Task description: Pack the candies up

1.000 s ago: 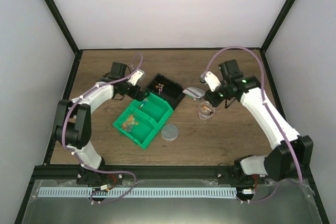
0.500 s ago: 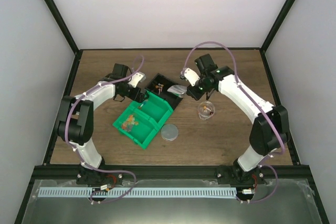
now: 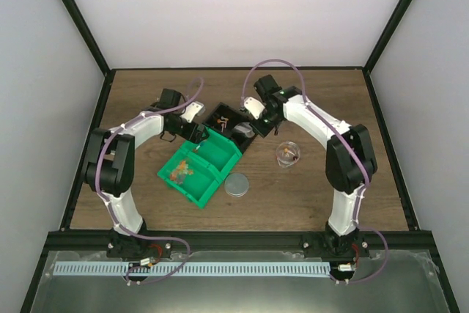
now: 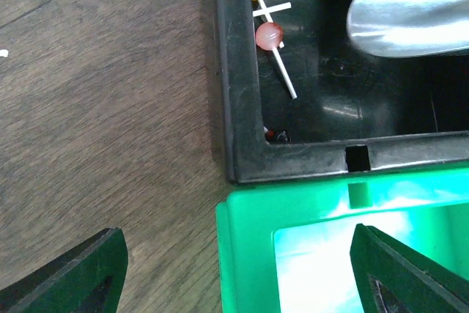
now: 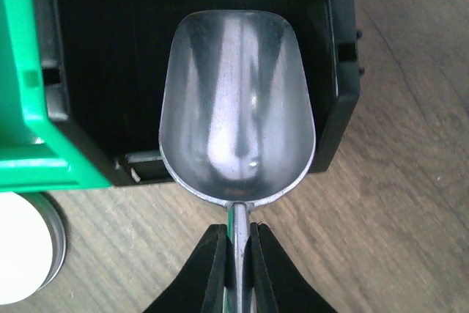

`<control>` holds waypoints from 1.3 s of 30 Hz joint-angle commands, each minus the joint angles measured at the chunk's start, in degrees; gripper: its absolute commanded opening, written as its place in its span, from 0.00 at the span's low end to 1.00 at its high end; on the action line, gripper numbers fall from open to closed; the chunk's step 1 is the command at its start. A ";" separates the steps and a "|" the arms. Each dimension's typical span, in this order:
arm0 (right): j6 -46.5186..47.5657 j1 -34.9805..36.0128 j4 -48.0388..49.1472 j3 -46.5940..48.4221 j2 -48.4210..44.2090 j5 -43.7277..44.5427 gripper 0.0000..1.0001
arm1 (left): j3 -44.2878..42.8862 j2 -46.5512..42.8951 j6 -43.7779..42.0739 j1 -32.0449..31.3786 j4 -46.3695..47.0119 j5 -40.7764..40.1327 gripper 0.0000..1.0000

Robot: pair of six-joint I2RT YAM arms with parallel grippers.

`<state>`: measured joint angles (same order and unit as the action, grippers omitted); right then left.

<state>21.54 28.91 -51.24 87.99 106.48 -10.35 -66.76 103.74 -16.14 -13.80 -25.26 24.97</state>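
Note:
Tiny orange and yellow candies (image 3: 179,171) lie in the left compartment of the green bin (image 3: 209,181). More candies sit in a small clear cup (image 3: 287,154). My right gripper (image 5: 237,236) is shut on the handle of the silver scoop (image 5: 236,100), whose bowl is empty and hovers over the black bin (image 5: 341,71). In the top view this gripper (image 3: 253,119) is at the black bin's right side. My left gripper (image 4: 238,276) is open, with its jaws either side of the green bin's corner wall (image 4: 245,254). Several lollipops (image 4: 269,34) lie in the black bin.
A round grey lid (image 3: 237,184) lies on the wooden table in front of the green bin, and shows in the right wrist view (image 5: 26,247). The black bin (image 3: 231,124) touches the green bin's far end. The scoop also shows in the left wrist view (image 4: 410,12).
My right arm has swung left with the scoop, from above the clear cup to over the black bin. My left arm has barely moved.

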 commanded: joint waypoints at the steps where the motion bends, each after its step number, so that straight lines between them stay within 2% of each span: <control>1: 0.12 1.70 -2.75 4.98 3.38 3.13 0.01 | -2.16 1.35 -0.97 0.18 -0.18 1.86 0.85; 13: 4.02 5.62 -6.71 10.66 13.76 8.80 0.01 | -3.07 2.69 -0.96 0.09 0.24 2.78 0.83; 19: 2.82 5.64 -4.59 11.31 18.10 5.93 0.01 | -2.94 3.46 -0.13 0.09 1.18 3.30 0.80; 24: 0.22 5.64 2.59 7.63 19.78 3.01 0.01 | -3.05 4.25 0.70 -0.04 2.05 4.02 0.78; 31: -4.51 5.64 22.53 -7.10 10.82 -4.32 0.01 | -3.62 4.73 0.41 -0.13 1.48 3.81 0.78; 39: -11.80 4.12 40.06 -15.80 4.19 -10.30 0.01 | -5.13 6.08 0.24 1.12 -0.41 3.97 0.78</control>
<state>14.26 33.67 -16.29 76.58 113.51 -16.25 -69.82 108.60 -15.40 -13.47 -25.74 28.16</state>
